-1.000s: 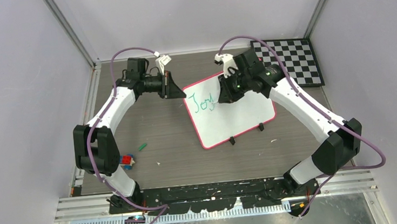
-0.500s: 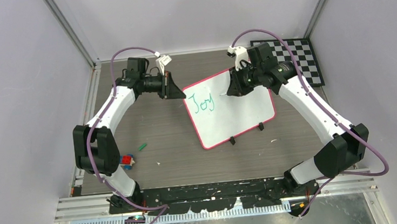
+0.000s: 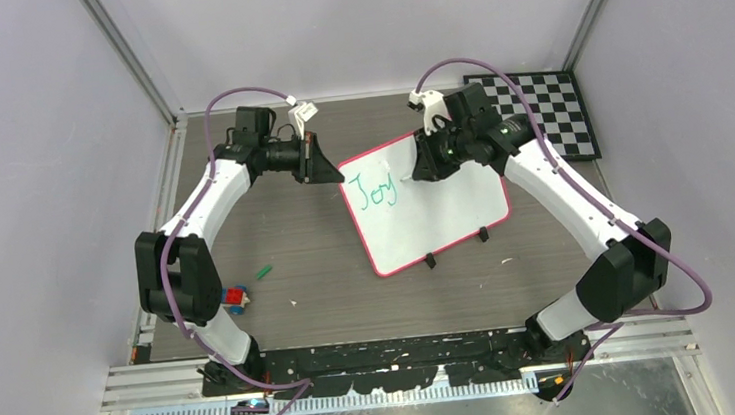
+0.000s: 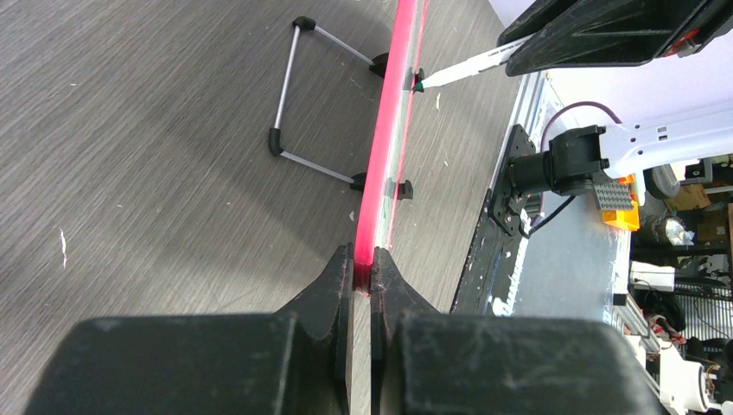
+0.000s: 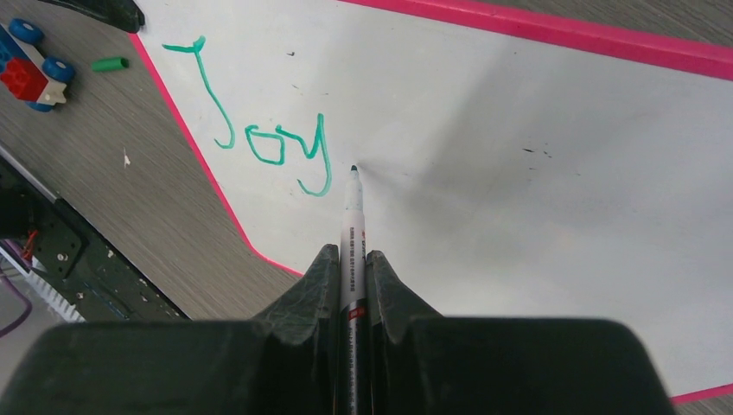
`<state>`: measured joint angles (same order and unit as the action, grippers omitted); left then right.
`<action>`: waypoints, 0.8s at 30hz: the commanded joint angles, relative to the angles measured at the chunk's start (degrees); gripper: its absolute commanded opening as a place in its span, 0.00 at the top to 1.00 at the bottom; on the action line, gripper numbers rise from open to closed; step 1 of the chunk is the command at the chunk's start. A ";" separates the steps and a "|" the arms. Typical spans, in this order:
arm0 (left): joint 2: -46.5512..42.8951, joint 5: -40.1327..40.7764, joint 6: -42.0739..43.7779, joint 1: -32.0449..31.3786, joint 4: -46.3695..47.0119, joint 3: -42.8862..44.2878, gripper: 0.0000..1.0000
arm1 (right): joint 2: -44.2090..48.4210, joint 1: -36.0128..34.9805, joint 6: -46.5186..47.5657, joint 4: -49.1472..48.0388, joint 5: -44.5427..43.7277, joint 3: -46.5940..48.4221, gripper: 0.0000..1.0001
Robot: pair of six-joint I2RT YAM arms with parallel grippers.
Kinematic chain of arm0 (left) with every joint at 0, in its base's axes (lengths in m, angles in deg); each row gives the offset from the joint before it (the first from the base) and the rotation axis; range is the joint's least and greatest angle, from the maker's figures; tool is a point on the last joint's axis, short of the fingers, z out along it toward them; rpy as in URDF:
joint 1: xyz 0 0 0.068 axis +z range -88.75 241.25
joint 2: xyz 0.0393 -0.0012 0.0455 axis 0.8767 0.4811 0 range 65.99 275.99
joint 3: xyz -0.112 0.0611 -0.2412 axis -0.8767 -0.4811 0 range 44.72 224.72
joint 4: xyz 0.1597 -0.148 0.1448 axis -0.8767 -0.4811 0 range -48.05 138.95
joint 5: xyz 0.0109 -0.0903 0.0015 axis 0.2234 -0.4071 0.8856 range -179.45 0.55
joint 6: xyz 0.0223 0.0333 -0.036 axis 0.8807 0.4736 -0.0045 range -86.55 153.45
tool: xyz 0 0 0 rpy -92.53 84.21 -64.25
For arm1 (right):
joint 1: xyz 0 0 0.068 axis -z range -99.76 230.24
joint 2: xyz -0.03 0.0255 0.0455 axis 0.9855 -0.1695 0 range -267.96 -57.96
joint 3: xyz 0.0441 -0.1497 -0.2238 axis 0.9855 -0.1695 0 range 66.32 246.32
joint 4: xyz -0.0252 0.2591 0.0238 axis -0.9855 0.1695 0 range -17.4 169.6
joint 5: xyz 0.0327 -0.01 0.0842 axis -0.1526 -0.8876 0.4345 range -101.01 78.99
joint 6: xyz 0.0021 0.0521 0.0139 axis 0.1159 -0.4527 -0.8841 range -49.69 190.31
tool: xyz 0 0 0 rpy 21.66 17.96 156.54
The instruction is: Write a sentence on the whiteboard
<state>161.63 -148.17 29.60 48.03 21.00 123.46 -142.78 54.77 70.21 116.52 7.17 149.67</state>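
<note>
Mid-table, clamps whiteboard (image 3: 444,211) pink rim between pressed left gripper (image 4: 363,259) fingers. Pinches marker (image 5: 353,225) in right gripper (image 5: 353,259), tip against board beside sentence (image 5: 268,143) reading only "Joy".

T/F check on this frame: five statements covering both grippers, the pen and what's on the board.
1. The left gripper is shut on the pink rim of the whiteboard. True.
2. The right gripper is empty. False: it is shut on a marker.
3. The board carries a full sentence in two lines. False: the green lettering reads only "Joy".
4. The marker tip is at the board just right of the "y". True.
5. The checkered board lies under the whiteboard. False: the checkered board lies apart from it, at the far right corner.
</note>
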 commanded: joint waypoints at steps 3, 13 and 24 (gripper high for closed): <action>-1.35 -0.53 1.31 -0.86 -2.63 1.07 1.00 | -0.99 -0.71 0.19 -3.19 -3.54 2.75 1.00; -1.33 -0.39 1.42 -0.89 -2.48 0.81 1.00 | -0.54 1.48 0.87 -2.73 -6.12 2.94 1.00; -1.27 -0.26 1.44 -0.85 -2.38 0.73 1.00 | -1.09 0.00 0.49 -2.00 -3.56 1.24 1.00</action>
<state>161.63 -147.54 29.57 48.03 20.89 123.46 -143.83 55.62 70.21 116.48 4.72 150.43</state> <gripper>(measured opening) 0.050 0.169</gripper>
